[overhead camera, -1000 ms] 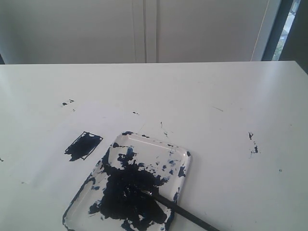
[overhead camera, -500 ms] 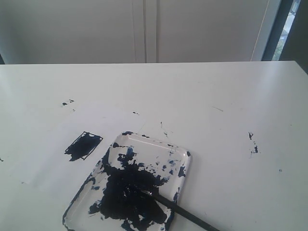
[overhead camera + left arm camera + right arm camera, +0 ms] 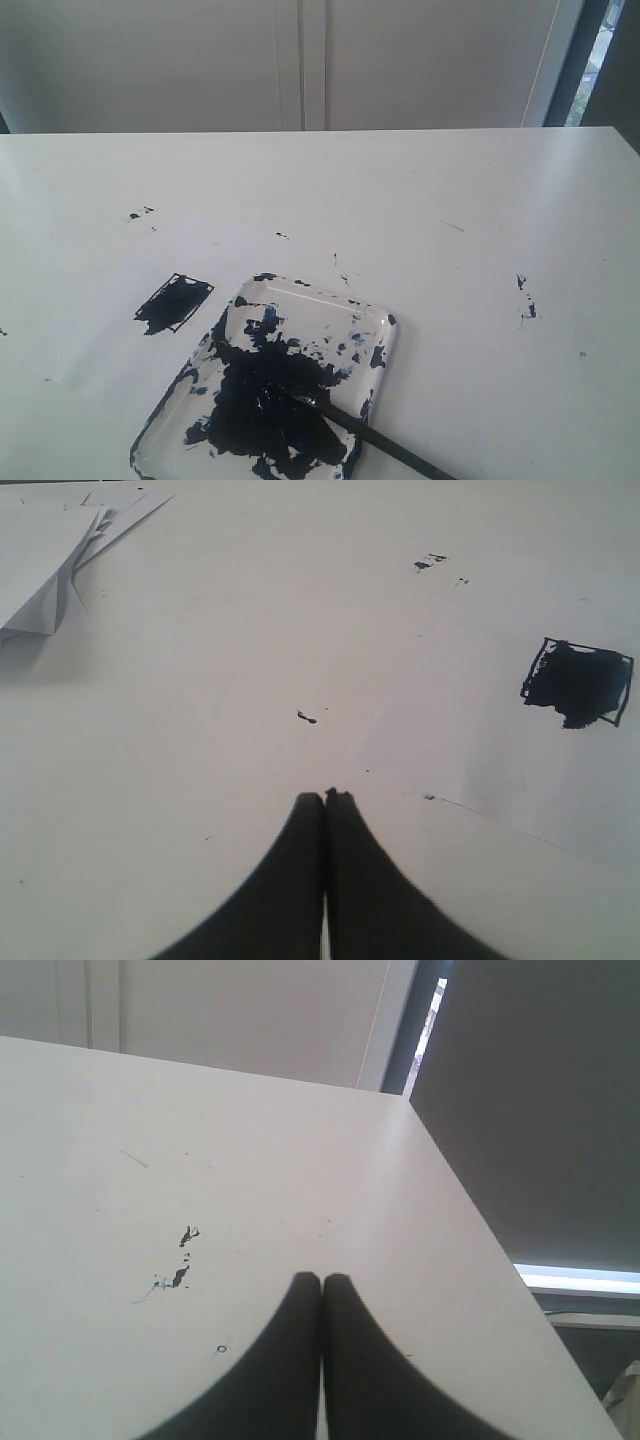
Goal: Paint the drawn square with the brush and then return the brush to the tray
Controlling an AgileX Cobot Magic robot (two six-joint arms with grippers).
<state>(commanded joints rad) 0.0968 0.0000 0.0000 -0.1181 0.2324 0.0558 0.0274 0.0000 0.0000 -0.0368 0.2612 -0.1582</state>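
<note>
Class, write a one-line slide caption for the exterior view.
The brush lies with its tip in the paint-smeared tray, handle over the rim; the square beside it is filled dark.

Exterior view: the tray [image 3: 385, 330] loses its near corner to the lower edge of view. The brush [image 3: 380, 443] handle runs out at that same edge. Its tip merges into the dark paint blotch [image 3: 260, 400], and the bristles are not distinguishable.

Left wrist view: left fingers [image 3: 290, 880] cut off at the base. Pile of paper sheets [image 3: 50, 560] clipped at a corner of the view.

Right wrist view: right fingers [image 3: 280, 1360] likewise cut off. Pale object [image 3: 628, 1385] beyond the surface [image 3: 300, 1160], mostly out of view, too small to identify.
</note>
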